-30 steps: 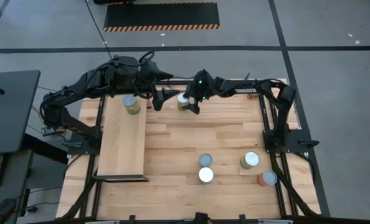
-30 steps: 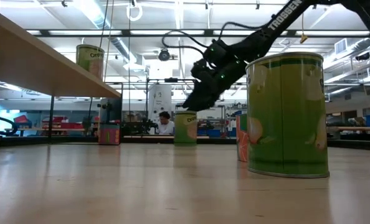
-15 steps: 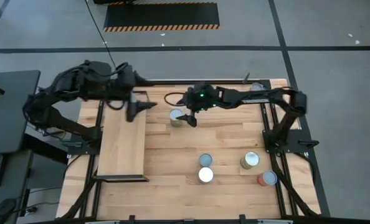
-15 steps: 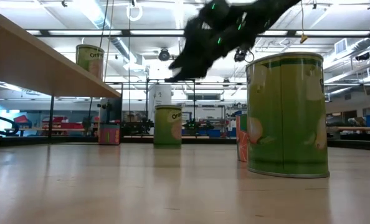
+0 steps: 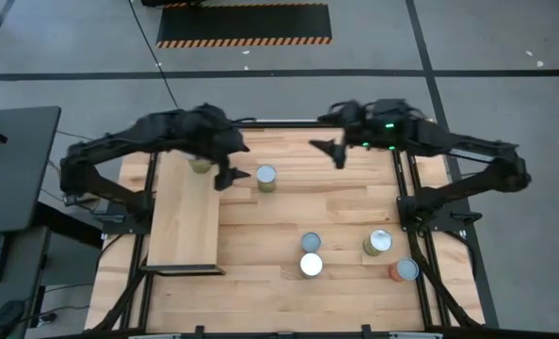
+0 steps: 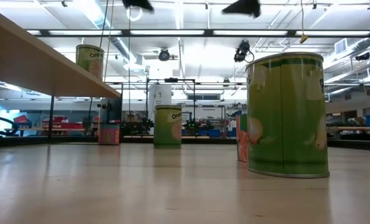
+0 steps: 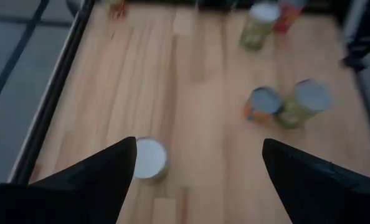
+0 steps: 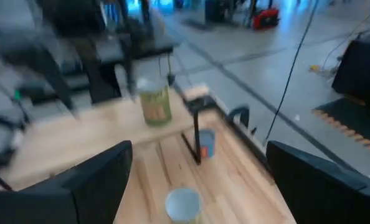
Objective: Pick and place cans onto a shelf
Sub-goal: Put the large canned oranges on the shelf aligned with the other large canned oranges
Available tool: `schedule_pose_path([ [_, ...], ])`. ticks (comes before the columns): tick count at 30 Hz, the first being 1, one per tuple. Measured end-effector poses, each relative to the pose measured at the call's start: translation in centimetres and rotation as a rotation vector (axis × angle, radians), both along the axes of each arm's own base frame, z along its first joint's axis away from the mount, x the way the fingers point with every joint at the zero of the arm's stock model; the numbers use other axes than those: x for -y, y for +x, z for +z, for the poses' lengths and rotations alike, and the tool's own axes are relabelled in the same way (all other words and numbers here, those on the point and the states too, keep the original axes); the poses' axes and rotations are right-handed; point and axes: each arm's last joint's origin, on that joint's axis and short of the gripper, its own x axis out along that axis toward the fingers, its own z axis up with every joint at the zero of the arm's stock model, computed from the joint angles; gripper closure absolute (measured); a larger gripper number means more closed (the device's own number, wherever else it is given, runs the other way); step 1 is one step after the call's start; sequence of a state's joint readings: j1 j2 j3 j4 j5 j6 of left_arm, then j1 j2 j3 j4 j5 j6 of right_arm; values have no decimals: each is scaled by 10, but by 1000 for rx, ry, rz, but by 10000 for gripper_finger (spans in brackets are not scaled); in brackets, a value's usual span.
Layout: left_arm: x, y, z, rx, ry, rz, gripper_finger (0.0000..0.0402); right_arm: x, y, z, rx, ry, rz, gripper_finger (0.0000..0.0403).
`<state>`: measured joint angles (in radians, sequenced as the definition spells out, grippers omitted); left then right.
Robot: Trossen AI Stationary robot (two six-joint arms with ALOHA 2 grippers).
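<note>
Over the table's far edge, my left fingers [image 5: 227, 177] hang spread wide and empty, just beside the shelf's [image 5: 183, 226] far end, where one green can [image 5: 200, 166] already stands. A second green can [image 5: 266, 177] stands upright on the table [image 5: 336, 217] close by, well placed for my left arm to take, I judge. My right fingers [image 5: 337, 153] are likewise wide and empty, raised over the far edge. Four more cans [image 5: 377, 243] cluster toward the near right corner, which my right arm could probably reach.
</note>
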<state>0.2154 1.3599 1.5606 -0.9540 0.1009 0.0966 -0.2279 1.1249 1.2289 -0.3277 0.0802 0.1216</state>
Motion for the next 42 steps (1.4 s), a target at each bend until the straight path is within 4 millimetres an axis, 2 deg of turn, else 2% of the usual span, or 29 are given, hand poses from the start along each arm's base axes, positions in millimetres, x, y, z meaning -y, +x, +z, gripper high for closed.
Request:
schedule_pose_path([
  [3, -9, 18, -28, -44, 10, -8, 47, -6, -22, 13, 55, -3, -20, 25],
  [6, -20, 37, -50, -80, -17, -21, 47, -8, -34, 19, 74, -19, -53, 25],
  [11, -42, 64, -89, -194, -3, -5, 48, -8, -36, 18, 62, -20, -67, 25],
  [13, -47, 70, -102, -235, -2, -24, 61, -8, -34, 15, 34, -15, -67, 25],
  [18, -48, 76, -108, -238, 8, -52, 144, -6, -26, 5, -32, -5, -66, 25],
  [21, -48, 77, -108, -236, 9, -51, 165, -5, -21, -3, -71, -7, -66, 25],
  [24, -48, 77, -110, -247, 21, -68, 146, -3, -16, -11, -115, -26, -61, 25],
  [32, -50, 90, -138, -341, -3, -36, 46, 4, -7, -20, -162, -37, -70, 25],
  [37, -52, 92, -144, -374, -4, -4, 19, 6, -7, -20, -161, -35, -79, 25],
  [42, -55, 93, -146, -372, 6, 12, 12, 6, -7, -20, -158, -29, -83, 25],
])
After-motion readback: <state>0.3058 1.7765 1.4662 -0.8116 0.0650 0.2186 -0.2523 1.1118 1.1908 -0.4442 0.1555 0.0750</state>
